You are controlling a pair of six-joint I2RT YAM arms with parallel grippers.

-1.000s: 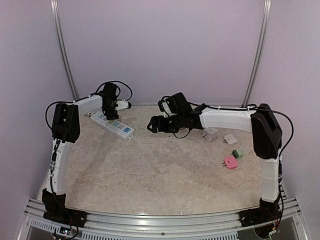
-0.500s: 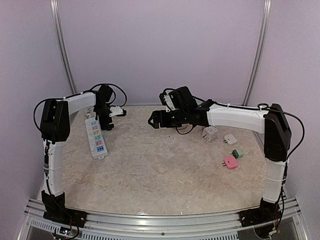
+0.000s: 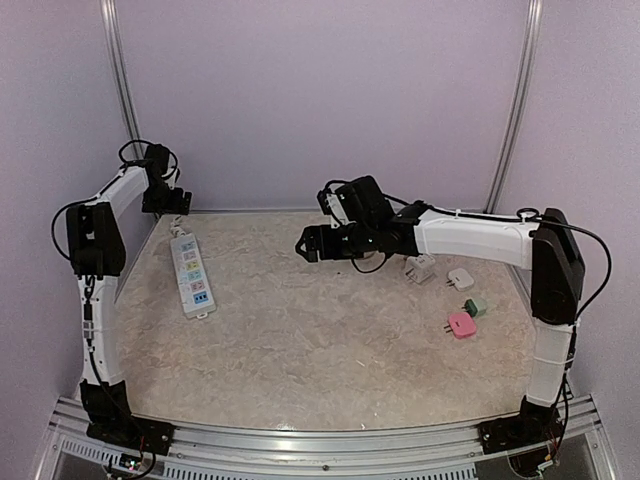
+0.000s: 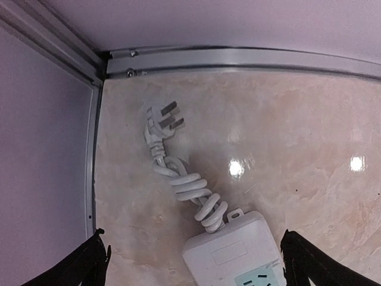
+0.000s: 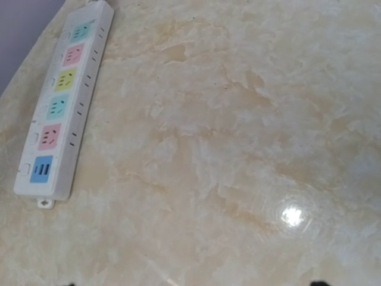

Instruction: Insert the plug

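Nothing was plugged in yet: the strip [image 3: 190, 275] lay by the desk's [image 3: 320, 345] left edge, the plugs [image 3: 461, 324] sat untouched near its right edge, and the left gripper [image 3: 168, 206] and right gripper [image 3: 305, 246] hung spread wide, empty.

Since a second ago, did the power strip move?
Yes. The strip swung round and slid left, toward the left wall. It now points front to back instead of slanting.

table [image 3: 320, 350] (marbled) | power strip [image 3: 190, 275] | pink plug [image 3: 460, 325] | green plug [image 3: 476, 307] | white plug [image 3: 460, 278] | white adapter [image 3: 420, 268]
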